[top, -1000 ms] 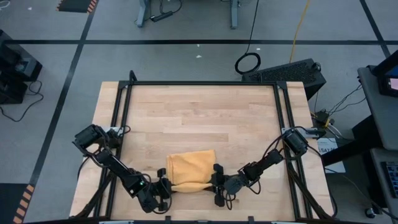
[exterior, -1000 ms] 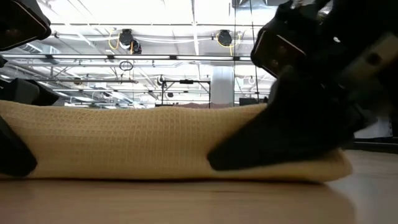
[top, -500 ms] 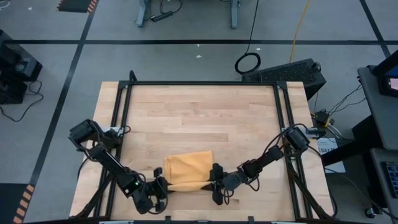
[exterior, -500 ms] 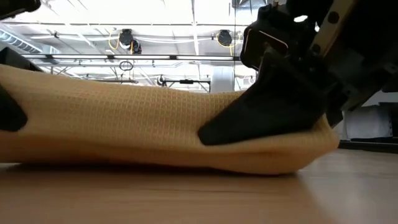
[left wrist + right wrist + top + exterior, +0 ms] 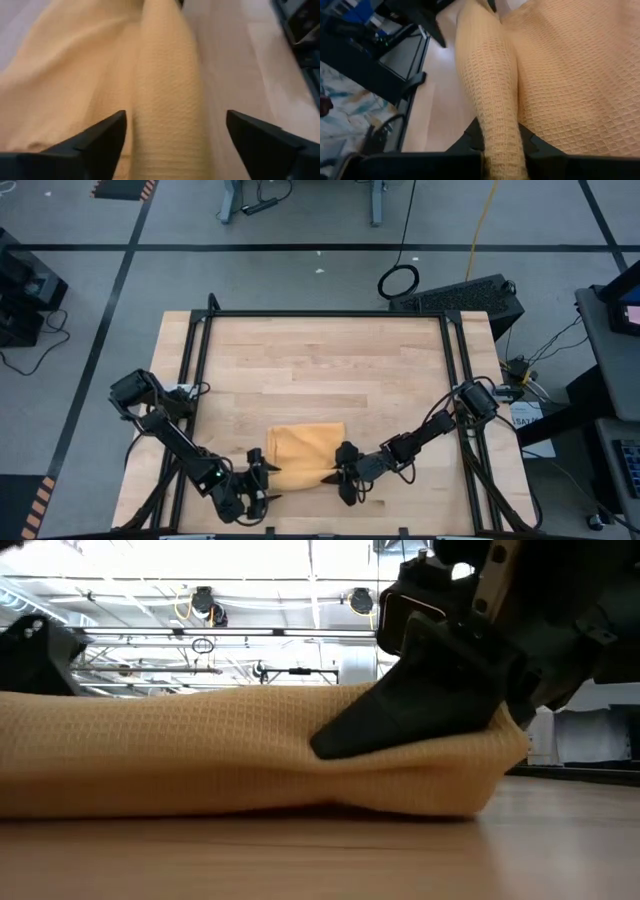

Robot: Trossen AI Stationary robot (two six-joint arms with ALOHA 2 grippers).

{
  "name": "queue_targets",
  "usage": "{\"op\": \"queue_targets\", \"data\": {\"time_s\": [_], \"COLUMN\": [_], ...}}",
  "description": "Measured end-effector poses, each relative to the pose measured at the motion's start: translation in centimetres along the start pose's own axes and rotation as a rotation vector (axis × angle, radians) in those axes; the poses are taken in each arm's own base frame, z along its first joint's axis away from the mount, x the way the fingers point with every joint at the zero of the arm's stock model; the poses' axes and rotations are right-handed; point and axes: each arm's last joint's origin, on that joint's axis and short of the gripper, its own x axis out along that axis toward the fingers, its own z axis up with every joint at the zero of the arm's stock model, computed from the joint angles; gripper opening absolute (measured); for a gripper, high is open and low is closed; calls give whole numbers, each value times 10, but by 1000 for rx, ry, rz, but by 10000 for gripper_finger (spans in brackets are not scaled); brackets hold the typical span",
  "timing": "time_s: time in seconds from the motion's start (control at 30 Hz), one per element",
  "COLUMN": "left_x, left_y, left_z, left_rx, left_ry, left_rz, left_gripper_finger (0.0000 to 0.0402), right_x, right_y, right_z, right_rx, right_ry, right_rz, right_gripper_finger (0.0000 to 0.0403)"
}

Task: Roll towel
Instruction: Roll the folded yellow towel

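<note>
Towel [image 5: 303, 455] sits near the front edge of the wooden table [image 5: 320, 360], between your two arms, its near edge already turned over into a thick roll that lies along the front. Your right gripper [image 5: 338, 477] is clenched on the right end of that roll; the right wrist view shows the waffle-weave fold squeezed between the dark fingers, which pins that end so the roll keeps its shape. Your left gripper [image 5: 262, 478] is at the other end, and its jaws are spread wide; in the left wrist view the roll runs between the two fingers without either one pressing it, so that end looks released, probably for a fresh grip farther along. From the low view the cloth sags a little on the free side. No tag, brand or writing can be read anywhere on the fabric from these angles.
</note>
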Motion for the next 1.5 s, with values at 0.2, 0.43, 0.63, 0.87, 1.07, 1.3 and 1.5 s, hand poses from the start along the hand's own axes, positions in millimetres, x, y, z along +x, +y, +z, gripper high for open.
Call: {"op": "queue_targets", "data": {"time_s": [0.2, 0.43, 0.63, 0.87, 1.07, 1.3, 1.5], "left_x": [-28, -55, -33, -2, 15, 23, 32], "left_y": [7, 2, -15, -29, -32, -23, -10], "left_z": [15, 28, 6, -23, -22, -18, -17], "left_rx": [12, -19, 21, 248, 338, 349, 295], "left_ry": [9, -140, -149, -162, -152, -130, -20], "left_rz": [-10, -9, -17, 135, 196, 245, 230], "left_gripper_finger": [375, 376, 376, 376, 376, 376, 368], "right_x": [0, 0, 0, 0, 0, 0, 0], "right_y": [2, 4, 3, 2, 1, 1, 1], "right_z": [2, 3, 2, 1, 1, 1, 1], "right_rx": [91, 175, 178, 174, 173, 173, 180], "right_ry": [-18, -26, -35, -23, -22, -22, -25], "right_rz": [17, 42, 24, 7, 5, 3, 4], "right_gripper_finger": [20, 20, 20, 20, 20, 20, 20]}}
